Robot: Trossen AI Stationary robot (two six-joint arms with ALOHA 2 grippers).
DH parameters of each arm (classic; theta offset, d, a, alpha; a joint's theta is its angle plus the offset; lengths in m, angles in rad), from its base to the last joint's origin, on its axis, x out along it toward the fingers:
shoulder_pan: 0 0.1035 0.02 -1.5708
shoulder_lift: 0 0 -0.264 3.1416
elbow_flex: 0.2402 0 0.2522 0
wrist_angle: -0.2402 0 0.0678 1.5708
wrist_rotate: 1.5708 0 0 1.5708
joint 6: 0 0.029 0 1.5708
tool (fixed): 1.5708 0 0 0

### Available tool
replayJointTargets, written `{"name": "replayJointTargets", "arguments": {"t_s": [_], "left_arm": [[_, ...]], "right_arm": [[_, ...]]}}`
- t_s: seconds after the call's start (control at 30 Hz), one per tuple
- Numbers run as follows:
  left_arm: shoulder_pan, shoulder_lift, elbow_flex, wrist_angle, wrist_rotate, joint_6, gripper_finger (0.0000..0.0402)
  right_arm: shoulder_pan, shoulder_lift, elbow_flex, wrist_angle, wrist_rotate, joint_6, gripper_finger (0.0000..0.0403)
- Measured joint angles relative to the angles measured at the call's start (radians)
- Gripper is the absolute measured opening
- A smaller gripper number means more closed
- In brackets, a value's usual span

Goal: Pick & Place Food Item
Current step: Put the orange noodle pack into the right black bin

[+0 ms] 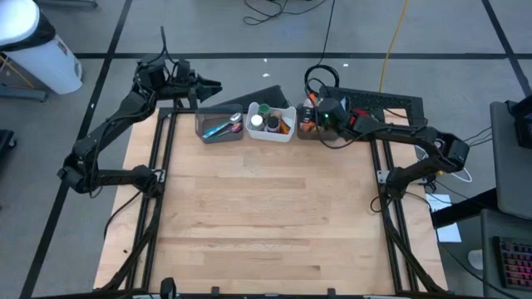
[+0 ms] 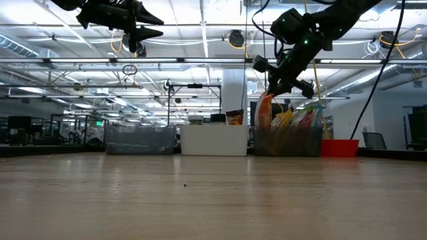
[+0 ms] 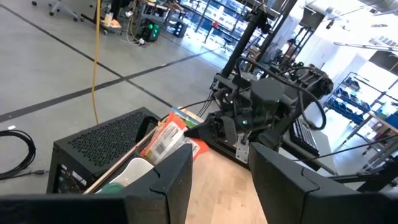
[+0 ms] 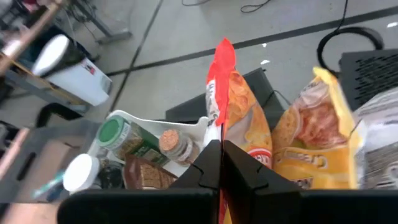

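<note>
Bench (image 1: 266, 224): bare across the near area. At 12 o'clock, three bins: grey bin (image 1: 219, 124), white bin (image 1: 271, 122), snack bin (image 2: 290, 140). Right gripper (image 2: 279, 85) jaws clenched on the orange bag (image 4: 239, 118) above the snack bin. Left gripper (image 1: 209, 85), at 11 o'clock, jaws released, empty.

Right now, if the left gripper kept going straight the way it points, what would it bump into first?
Probably the right arm: the left gripper, its fingers apart, points over the snack bags at it. Depth is unclear, so the height may not match.
</note>
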Motion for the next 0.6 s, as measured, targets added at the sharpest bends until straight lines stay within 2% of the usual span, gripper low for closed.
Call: {"name": "replayJointTargets", "arguments": {"t_s": [0.1,0.6], "left_arm": [[0.0,0.0,0.0,-0.003,0.016,-0.003,0.0163],[0.0,0.0,0.0,-0.003,0.019,-0.019,0.0163]], "right_arm": [[0.002,0.0,-0.038,0.053,-0.001,0.032,0.0],[0.001,0.0,-0.118,0.085,-0.019,0.06,0.0]]}}
